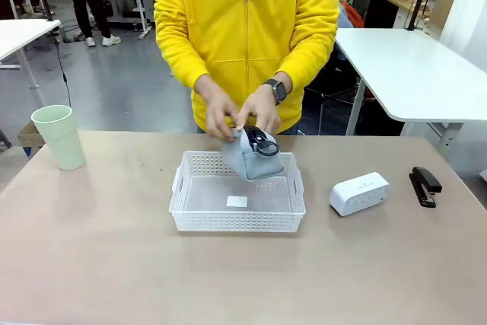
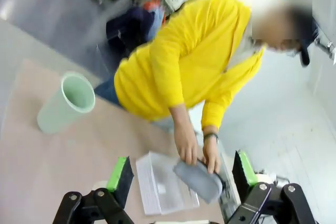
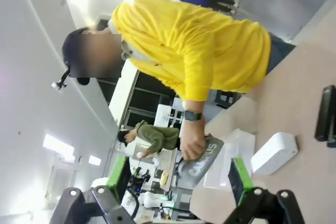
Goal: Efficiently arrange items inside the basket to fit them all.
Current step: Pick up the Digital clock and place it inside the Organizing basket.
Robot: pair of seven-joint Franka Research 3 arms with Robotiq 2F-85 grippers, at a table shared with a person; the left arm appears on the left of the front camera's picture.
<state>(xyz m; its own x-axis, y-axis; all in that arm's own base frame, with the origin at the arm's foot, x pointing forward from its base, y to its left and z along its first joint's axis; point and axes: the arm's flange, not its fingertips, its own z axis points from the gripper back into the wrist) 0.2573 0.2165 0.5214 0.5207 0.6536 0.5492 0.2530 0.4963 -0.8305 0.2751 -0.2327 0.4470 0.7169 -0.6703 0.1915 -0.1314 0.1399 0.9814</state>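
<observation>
**Position record**

1. Left jaws. In the left wrist view the left jaws stand spread wide, their green pads [image 2: 119, 174] well apart, raised above the beige surface [image 1: 114, 264].

2. Right jaws. In the right wrist view the right jaws are likewise spread wide, also raised above the surface.

3. Basket. The shallow white rectangular plastic basket with perforated sides [image 1: 237, 222] sits on the surface at the middle, its long side towards the front camera. A small white label lies flat on its floor.

4. Pouch. The grey soft pouch with a black zipper and a metal ring [image 1: 259, 159] is held over the basket's far half, just right of centre, ring end up. It is gripped by the person's hand with the wristwatch [image 1: 262, 108] and the person's other hand [image 1: 219, 118]. Whether its lower end touches the basket floor cannot be told.

5. Items outside the basket:
   - The pale green plastic cup [image 1: 59, 136] stands upright near the far left edge, well apart from the basket.
   - The white rounded rectangular box [image 1: 359, 192] lies just to the right of the basket.
   - The small black stapler-like object [image 1: 424, 186] lies beyond the box, near the right edge.

6. Person. The person in a yellow zip jacket [image 1: 247, 28] stands at the far side.
</observation>
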